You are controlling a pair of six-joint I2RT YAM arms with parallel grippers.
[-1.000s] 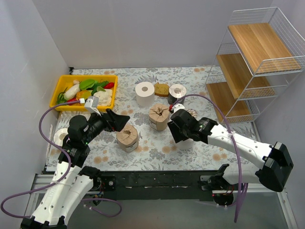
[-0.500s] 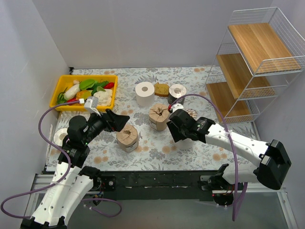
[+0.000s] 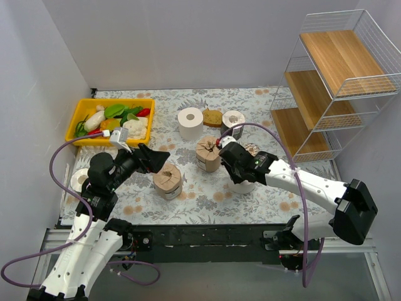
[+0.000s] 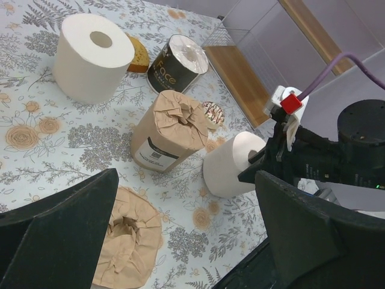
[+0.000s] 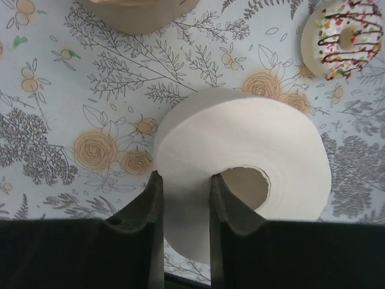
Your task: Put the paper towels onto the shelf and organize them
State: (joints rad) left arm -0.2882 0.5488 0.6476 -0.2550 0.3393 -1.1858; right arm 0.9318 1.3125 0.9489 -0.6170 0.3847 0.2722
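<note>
White paper towel roll [image 5: 240, 150] stands on the desk [image 5: 48, 90] beside a sprinkled doughnut [image 5: 343, 36], well apart from the shelf [image 3: 311, 100], its wall pinched by the right gripper [image 5: 184, 180], one finger inside the core, so the soft wall may crush or slip on lifting.

In the top view a white roll [image 3: 243, 187] is mostly covered by the right end effector [image 3: 240, 177], and a second white roll [image 3: 76, 179] is partly hidden by the left arm [image 3: 100, 177]. In the right wrist view a brown-wrapped roll [image 5: 138, 13] is cut by the upper edge and a doughnut [image 5: 343, 37] by the right edge.
</note>
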